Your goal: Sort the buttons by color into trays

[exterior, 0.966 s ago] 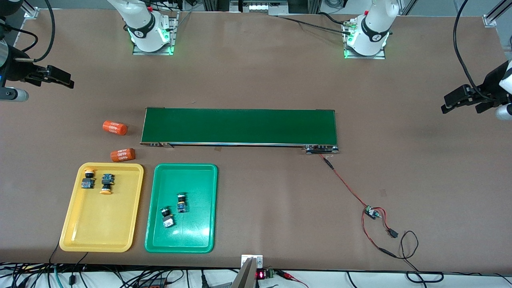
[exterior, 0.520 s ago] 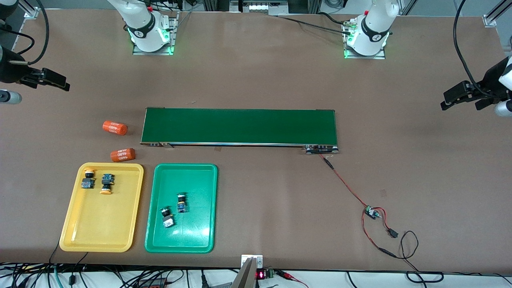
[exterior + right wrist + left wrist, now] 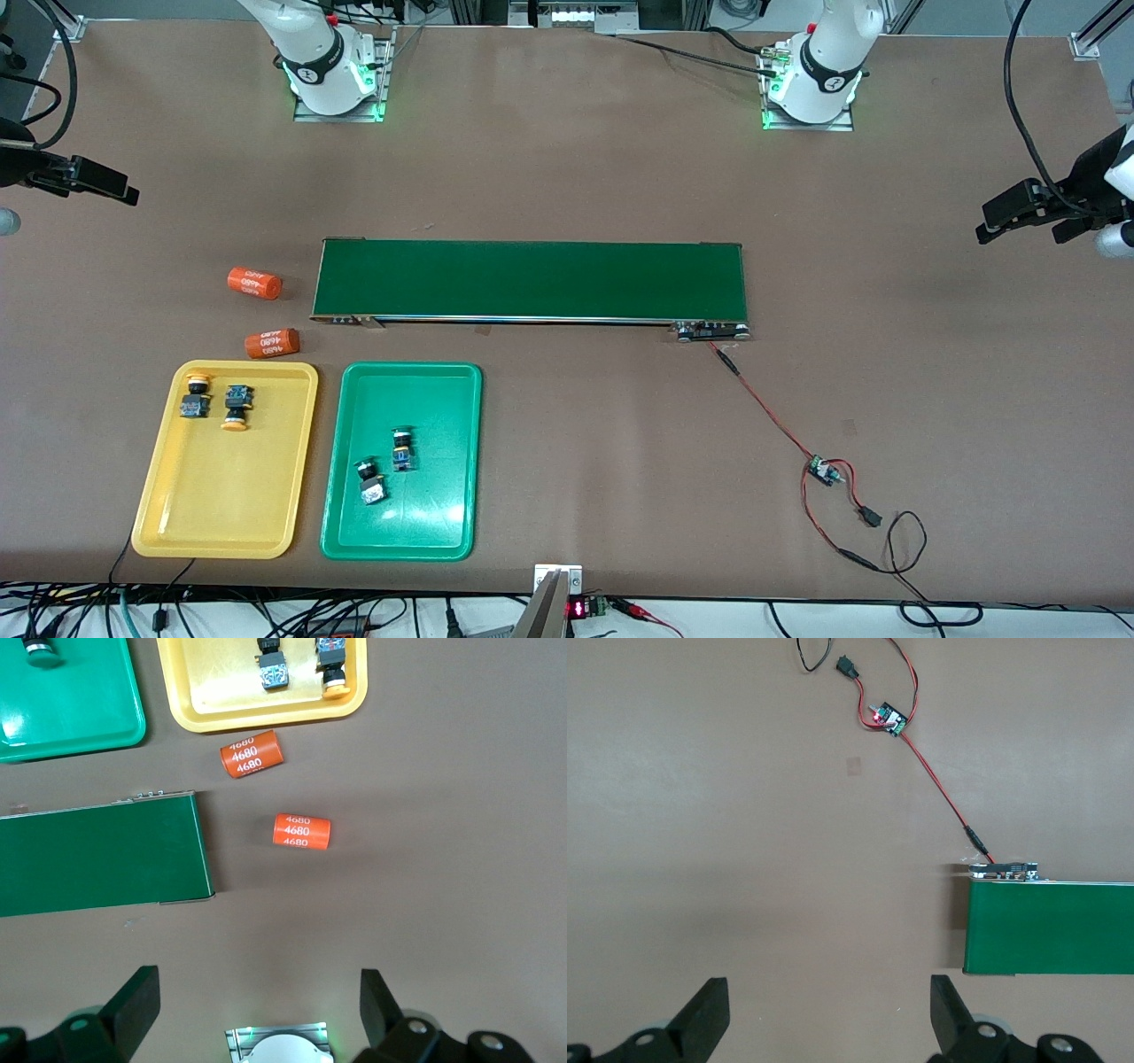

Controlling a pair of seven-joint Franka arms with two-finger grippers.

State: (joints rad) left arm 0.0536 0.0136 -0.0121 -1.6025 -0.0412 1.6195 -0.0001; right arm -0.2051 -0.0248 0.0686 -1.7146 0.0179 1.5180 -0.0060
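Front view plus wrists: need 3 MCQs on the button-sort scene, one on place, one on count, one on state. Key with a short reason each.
1. Where do the two orange cylinders lie?
A. in the yellow tray
B. on the table beside the conveyor belt's end, toward the right arm's end
C. on the belt

2. How many buttons are in the green tray?
A. none
B. two
C. four

3. What state are the grippers in?
A. both open, holding nothing
B. left shut on a button
C. right shut on a cylinder

Key:
1 B, they rest on bare table, farther from the front camera than the yellow tray.
2 B, two buttons lie inside it.
3 A, left gripper and right gripper show spread fingers with nothing between.
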